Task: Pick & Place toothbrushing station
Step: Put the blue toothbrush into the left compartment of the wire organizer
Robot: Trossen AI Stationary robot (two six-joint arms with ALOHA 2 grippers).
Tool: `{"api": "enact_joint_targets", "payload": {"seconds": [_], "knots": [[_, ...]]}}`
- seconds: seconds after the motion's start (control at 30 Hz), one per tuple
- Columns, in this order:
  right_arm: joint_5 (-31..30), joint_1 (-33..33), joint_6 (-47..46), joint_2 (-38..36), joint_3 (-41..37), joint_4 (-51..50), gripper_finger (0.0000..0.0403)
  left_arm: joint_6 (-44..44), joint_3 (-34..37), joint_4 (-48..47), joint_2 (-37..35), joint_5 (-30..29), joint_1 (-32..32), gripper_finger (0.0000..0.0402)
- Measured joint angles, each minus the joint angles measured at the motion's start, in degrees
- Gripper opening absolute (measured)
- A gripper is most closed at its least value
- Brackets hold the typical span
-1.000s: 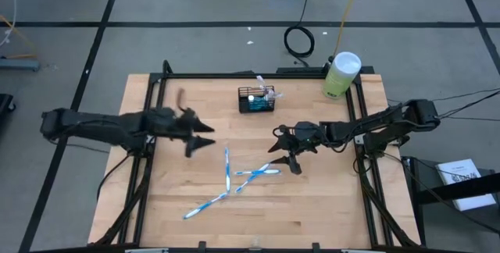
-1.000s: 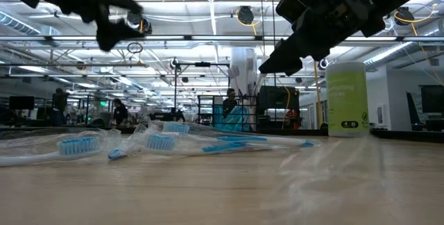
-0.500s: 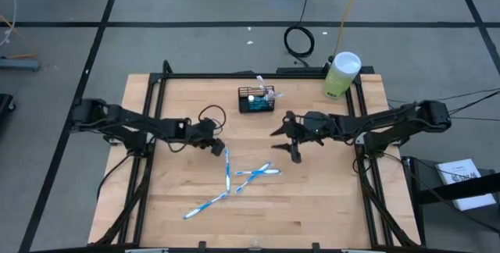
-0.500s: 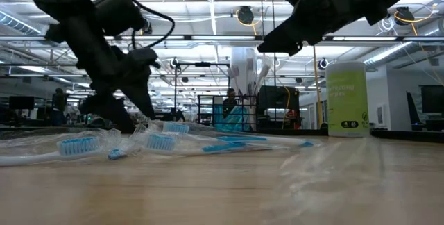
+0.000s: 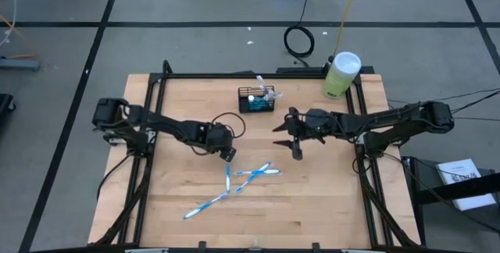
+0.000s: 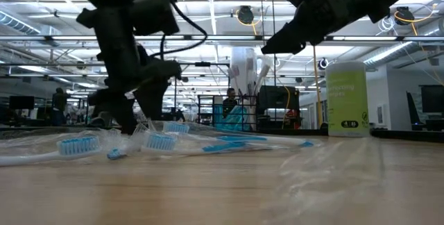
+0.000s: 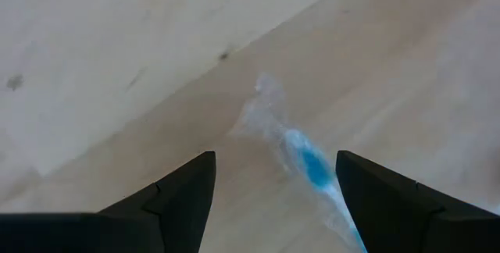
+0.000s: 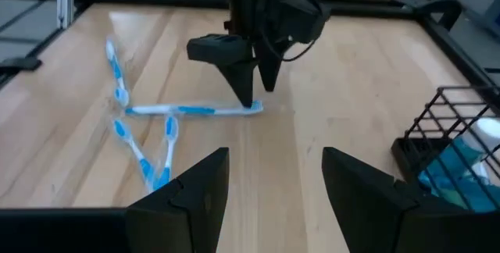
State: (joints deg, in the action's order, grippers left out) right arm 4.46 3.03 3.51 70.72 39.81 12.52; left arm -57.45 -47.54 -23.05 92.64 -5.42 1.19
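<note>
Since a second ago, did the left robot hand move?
Yes. The left gripper has come down toward the wrapped toothbrushes; it is now at one's tip, nearer the black basket than before, fingers open.

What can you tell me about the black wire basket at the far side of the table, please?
The black wire basket is small and rectangular, with open grid sides that look like thin metal. It stands upright on the wooden table near the far edge, and neither gripper touches it. Inside it are something blue and some clear wrapping; the right wrist view shows the same.
</note>
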Motion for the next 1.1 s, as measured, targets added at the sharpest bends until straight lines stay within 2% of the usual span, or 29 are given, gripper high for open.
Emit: {"api": "enact_joint_targets", "payload": {"seconds": [0.3,0.57,0.67,0.9,1.1], "knots": [[0.01,0.0,0.2,0.02,0.0,-1.82,0.0196,-1.89,-5.58,-5.55,6.95,2.0,-0.04,0.0271],[0.03,0.0,0.2,0.02,0.0,-1.87,0.0196,-3.57,-5.69,-5.77,7.28,3.36,-0.57,0.0263],[0.03,0.0,0.2,0.02,0.0,-1.7,0.0196,-3.23,-5.58,-5.94,7.02,3.35,-0.64,0.0234],[0.03,0.0,0.2,0.02,0.0,-1.66,0.0196,-1.64,-5.43,-6.03,5.92,2.58,-0.97,0.0125],[0.03,0.0,-0.93,0.02,0.0,-1.69,0.0196,1.06,-5.43,-5.14,5.84,2.97,-2.46,0.0051]]}}
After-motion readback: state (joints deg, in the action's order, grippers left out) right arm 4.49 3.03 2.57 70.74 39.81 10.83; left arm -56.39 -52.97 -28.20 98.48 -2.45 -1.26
